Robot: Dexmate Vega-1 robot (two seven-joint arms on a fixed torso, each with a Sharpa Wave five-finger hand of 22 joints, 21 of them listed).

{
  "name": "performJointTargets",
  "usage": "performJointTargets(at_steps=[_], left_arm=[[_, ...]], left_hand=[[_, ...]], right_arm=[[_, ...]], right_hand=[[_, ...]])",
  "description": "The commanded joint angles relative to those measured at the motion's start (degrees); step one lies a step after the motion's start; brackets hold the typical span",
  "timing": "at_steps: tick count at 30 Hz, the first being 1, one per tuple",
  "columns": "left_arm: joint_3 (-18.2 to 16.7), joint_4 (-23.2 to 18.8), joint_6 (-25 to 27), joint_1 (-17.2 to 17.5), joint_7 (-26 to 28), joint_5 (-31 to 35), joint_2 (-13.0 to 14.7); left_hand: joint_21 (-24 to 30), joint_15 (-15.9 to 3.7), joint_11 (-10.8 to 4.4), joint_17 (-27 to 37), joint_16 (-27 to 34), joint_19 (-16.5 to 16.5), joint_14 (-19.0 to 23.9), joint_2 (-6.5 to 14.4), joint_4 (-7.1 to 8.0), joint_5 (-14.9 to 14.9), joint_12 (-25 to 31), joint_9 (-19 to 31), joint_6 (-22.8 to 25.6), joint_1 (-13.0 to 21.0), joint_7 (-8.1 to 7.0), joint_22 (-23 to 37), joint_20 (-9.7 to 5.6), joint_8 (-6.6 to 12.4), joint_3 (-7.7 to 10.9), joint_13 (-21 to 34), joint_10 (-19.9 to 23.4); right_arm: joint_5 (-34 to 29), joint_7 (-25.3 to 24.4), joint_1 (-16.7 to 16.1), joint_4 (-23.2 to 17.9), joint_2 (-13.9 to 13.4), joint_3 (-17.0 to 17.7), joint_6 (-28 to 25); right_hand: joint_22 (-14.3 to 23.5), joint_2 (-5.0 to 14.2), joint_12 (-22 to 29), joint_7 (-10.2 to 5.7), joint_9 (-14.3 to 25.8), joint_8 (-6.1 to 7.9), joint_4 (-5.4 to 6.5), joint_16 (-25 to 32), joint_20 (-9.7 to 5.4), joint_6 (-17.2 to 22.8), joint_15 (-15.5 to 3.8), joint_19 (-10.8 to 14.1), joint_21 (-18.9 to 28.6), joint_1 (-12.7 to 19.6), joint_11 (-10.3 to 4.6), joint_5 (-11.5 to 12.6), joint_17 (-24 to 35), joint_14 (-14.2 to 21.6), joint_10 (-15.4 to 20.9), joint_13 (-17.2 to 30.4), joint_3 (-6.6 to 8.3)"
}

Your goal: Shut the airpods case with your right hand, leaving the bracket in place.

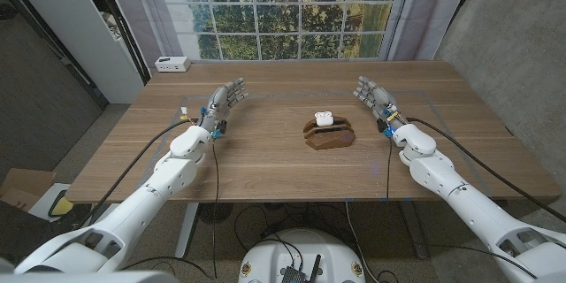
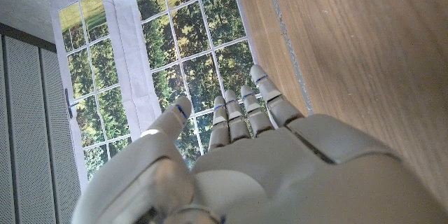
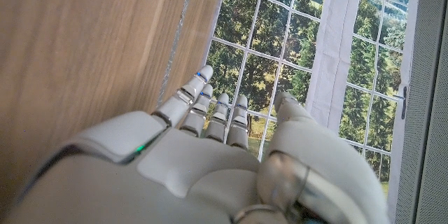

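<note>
Table (image 1: 265, 164): wooden, carries everything.
Bracket (image 1: 329, 133): dark wood, mid-table, long axis running along the far edge.
Case (image 1: 323, 118): white, lid up, seated on the bracket.
Right hand (image 1: 375, 95): empty, fingers apart, nearer; the case lies toward the table's middle from it.
Left hand (image 1: 225, 102): empty, fingers apart, farther off.

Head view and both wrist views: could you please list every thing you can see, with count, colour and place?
airpods case: one, white, lid open, sitting on the bracket near the table's middle.
bracket: one, dark brown wood, on the table between the two hands.
white box: one, white, at the table's far left corner.
table: one, light brown wood.
window: one, white grid, green trees behind, beyond the table.
left hand: one, grey, open, left of the bracket.
right hand: one, grey, open, right of the bracket, apart from it.
</note>
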Motion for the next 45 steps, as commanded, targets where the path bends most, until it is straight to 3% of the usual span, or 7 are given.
performJointTargets(at_steps=[1,2,3,7,17,23,45], left_arm=[[-0.06,0.09,-0.57,-0.17,-0.74,0.86,1.25],[-0.16,-0.12,-0.49,-0.03,-0.49,0.96,1.43],[-0.27,-0.25,-0.50,0.10,-0.30,0.98,1.54],[-0.49,-0.38,-0.40,0.39,-0.11,0.90,1.81],[-0.34,1.15,-1.27,-0.35,-0.78,1.09,1.37],[-0.16,0.75,-0.93,-0.33,-0.66,1.39,1.62],[-0.16,-0.53,-0.49,0.29,-0.38,1.94,2.67]], left_hand=[[0.08,0.08,-0.01,0.30,0.23,0.48,0.49,-0.11,-0.07,0.29,0.38,0.31,0.67,0.53,-0.02,0.27,-0.14,0.34,0.44,0.07,0.71],[0.06,0.00,-0.01,0.30,0.25,0.47,0.54,-0.12,-0.08,0.30,0.37,0.31,0.71,0.53,-0.06,0.27,-0.14,0.35,0.45,0.07,0.73],[0.02,0.04,-0.04,0.30,0.27,0.42,0.63,-0.14,-0.08,0.30,0.36,0.31,0.76,0.52,-0.07,0.28,-0.11,0.36,0.44,0.07,0.76],[-0.23,-0.15,0.00,0.32,0.30,0.12,0.79,-0.15,-0.06,0.30,0.35,0.33,1.40,0.44,-0.51,0.29,0.00,0.56,0.44,0.07,0.93],[-1.12,-0.27,-0.50,0.33,0.18,-1.22,0.75,-0.35,-0.10,0.32,0.29,0.45,2.43,0.22,-1.24,0.32,0.41,0.80,0.35,0.23,1.13],[-1.36,-0.37,-0.62,0.33,0.12,-1.54,0.66,-0.36,-0.14,0.34,0.20,0.49,2.75,0.18,-1.28,0.32,0.46,0.87,0.36,0.29,1.00],[-2.02,-0.60,-0.83,0.32,0.08,-2.23,0.65,-0.56,-0.43,0.33,0.13,0.63,3.82,0.09,-1.63,0.35,0.63,1.08,0.19,0.54,1.01]], right_arm=[[-2.69,0.57,1.52,-2.71,-2.40,-1.79,-3.21],[-3.46,0.38,1.79,-3.57,-3.12,-2.15,-4.21],[-4.25,0.45,2.16,-4.62,-4.11,-2.58,-5.60],[-8.11,-0.04,3.82,-10.31,-8.76,-4.52,-13.34],[-11.84,0.59,5.74,-20.43,-15.90,-6.88,-27.68],[-15.53,2.86,8.91,-27.55,-20.42,-10.16,-39.72],[-27.08,15.86,20.42,-32.97,-21.15,-22.92,-55.04]], right_hand=[[0.38,0.08,0.01,-2.10,0.27,0.72,-1.43,0.02,-2.81,1.44,-6.02,0.91,-0.07,1.47,0.23,0.18,0.55,0.81,1.15,0.19,0.25],[0.38,0.14,-0.04,-1.58,0.26,0.74,-1.58,-0.01,-2.87,1.57,-6.02,0.83,-0.15,1.59,0.00,0.19,0.57,0.80,1.16,0.20,0.24],[0.39,0.30,-0.22,-6.74,0.33,0.77,-2.56,-0.18,-2.77,1.74,-5.97,0.78,-0.33,2.59,-0.08,0.31,0.60,0.81,1.14,0.26,0.42],[0.40,0.17,-0.56,-1.40,0.27,0.80,-4.33,-0.68,-2.13,2.37,-6.11,-0.71,-0.94,4.61,-0.61,0.62,0.42,0.33,0.53,0.34,0.80],[0.41,-0.35,-0.85,-6.52,0.26,0.82,-6.57,-1.56,-0.41,3.63,-6.62,-4.44,-1.44,9.22,-1.13,1.15,0.35,-1.78,-1.00,0.67,1.76],[0.41,-1.24,-1.07,-4.04,0.33,0.69,-6.59,-2.08,1.26,3.92,-5.97,-7.44,-1.43,11.42,-0.87,1.15,0.38,-5.55,-3.55,0.90,1.23],[0.25,-3.57,-1.30,-6.68,0.38,0.13,-7.42,-2.33,1.97,1.85,-5.75,-15.32,-1.67,21.17,-2.66,1.29,0.05,-14.09,-10.96,0.90,2.05]])
